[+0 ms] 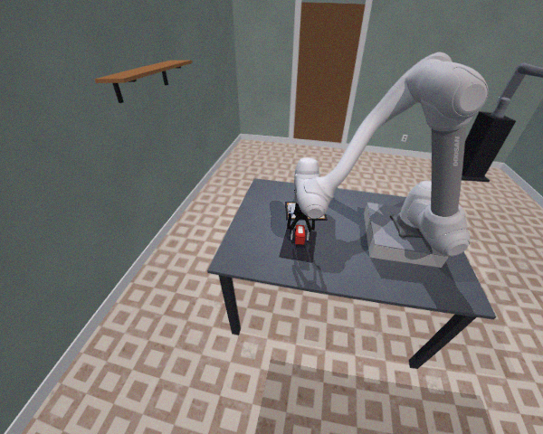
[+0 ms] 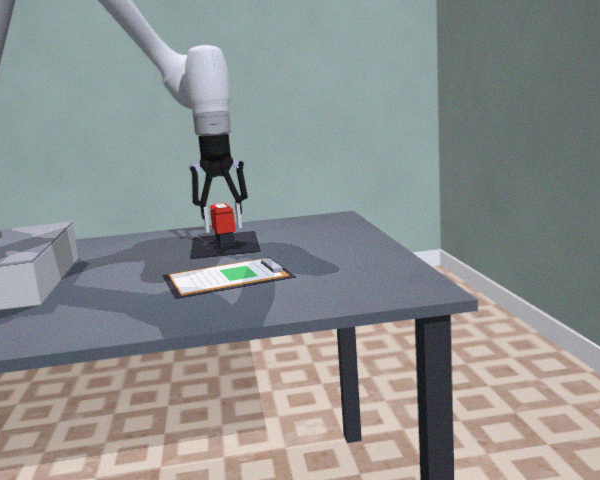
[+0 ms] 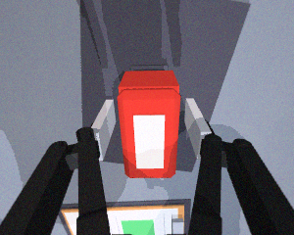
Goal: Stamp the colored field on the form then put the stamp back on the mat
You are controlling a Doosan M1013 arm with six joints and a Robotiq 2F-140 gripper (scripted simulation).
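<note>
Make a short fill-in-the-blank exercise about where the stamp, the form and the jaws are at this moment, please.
1. The red stamp stands upright on the dark ____.
2. The jaws of the gripper are open, one on each ____ of the stamp.
3. The colored field on the form is ____.

Missing words: mat; side; green

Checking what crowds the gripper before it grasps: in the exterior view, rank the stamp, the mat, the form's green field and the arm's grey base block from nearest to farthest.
1. Stamp: between the open gripper's fingers.
2. Mat: directly underneath.
3. Green field: on the form, toward the camera.
4. Base block: far left on the table.
</note>
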